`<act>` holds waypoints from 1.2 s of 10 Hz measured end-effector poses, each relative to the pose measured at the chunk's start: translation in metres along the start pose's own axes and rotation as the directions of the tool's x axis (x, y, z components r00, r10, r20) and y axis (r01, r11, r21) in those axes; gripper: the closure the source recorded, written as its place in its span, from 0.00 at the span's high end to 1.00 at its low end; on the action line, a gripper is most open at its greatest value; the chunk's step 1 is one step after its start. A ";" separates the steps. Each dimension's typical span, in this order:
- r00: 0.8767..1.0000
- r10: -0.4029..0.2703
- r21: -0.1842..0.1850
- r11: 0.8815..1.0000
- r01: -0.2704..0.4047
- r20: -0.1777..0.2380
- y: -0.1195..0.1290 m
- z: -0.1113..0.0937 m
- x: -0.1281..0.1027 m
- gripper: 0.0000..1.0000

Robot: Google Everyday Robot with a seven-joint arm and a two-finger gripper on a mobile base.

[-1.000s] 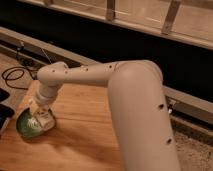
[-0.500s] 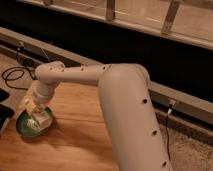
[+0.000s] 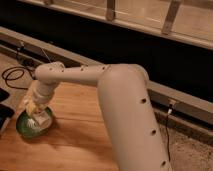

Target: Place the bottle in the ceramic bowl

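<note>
Gripper (image 3: 35,114) low over green ceramic bowl (image 3: 25,129), near-left on wooden table (image 3: 75,135); pale bottle (image 3: 42,119) inside bowl; grip state unclear.

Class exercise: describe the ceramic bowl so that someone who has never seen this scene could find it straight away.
Start at the big white robot arm reaching left across the wooden table. Follow it down to its tool near the table's left edge. The ceramic bowl sits right under the tool: round, shallow, glossy green, the only green thing on the wood, with the pale bottle over it.
</note>
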 end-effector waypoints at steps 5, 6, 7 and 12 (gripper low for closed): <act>1.000 0.002 0.001 1.000 -0.002 0.001 -0.001 -0.001 0.000 0.80; 1.000 0.002 0.001 1.000 -0.002 0.001 -0.001 -0.001 0.000 0.80; 1.000 0.001 0.001 1.000 -0.001 0.001 -0.001 0.000 0.000 0.80; 1.000 0.001 0.000 1.000 -0.001 0.000 -0.001 0.000 0.000 0.80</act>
